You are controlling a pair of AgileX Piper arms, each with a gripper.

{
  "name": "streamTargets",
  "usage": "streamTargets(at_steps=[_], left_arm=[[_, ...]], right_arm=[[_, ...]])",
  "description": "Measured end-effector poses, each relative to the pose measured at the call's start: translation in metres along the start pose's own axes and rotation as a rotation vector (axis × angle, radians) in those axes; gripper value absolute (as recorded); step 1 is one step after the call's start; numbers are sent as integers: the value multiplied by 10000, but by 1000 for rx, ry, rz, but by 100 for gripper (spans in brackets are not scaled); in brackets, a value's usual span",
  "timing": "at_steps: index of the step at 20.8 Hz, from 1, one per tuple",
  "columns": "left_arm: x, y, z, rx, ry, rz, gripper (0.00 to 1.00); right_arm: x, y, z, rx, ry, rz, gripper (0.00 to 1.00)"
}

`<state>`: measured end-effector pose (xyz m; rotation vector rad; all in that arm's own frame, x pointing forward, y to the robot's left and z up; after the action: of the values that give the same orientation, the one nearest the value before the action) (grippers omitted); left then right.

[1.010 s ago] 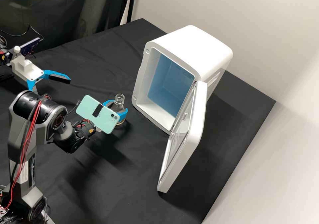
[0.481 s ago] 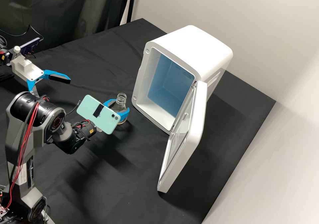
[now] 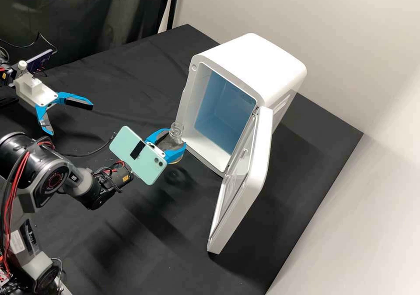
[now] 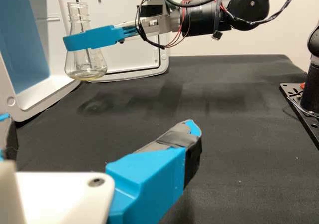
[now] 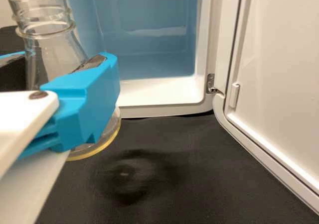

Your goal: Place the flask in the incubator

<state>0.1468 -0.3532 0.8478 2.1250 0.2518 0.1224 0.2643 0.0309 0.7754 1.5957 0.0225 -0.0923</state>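
Right claw (image 3: 168,145) is clamped on the glass flask (image 3: 175,131) around its cone. It holds the flask upright, clear above the black worktop (image 3: 131,85), just in front of the white incubator (image 3: 262,67), whose door (image 3: 245,172) stands wide open. Left claw (image 3: 61,111) hangs well apart, fingers spread and empty.
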Motion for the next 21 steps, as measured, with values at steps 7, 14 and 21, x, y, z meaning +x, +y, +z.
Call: streamTargets(at_steps=[7, 14, 21], left_arm=[[0, 0, 0, 0, 0, 0, 100], [7, -2, 16, 2, -10, -2, 100], [7, -2, 16, 2, -10, -2, 100]], right_arm=[[-7, 22, 18, -1, 7, -5, 0], [-4, 44, 37, -9, 8, -4, 0], [-2, 60, 52, -11, 4, 0, 0]])
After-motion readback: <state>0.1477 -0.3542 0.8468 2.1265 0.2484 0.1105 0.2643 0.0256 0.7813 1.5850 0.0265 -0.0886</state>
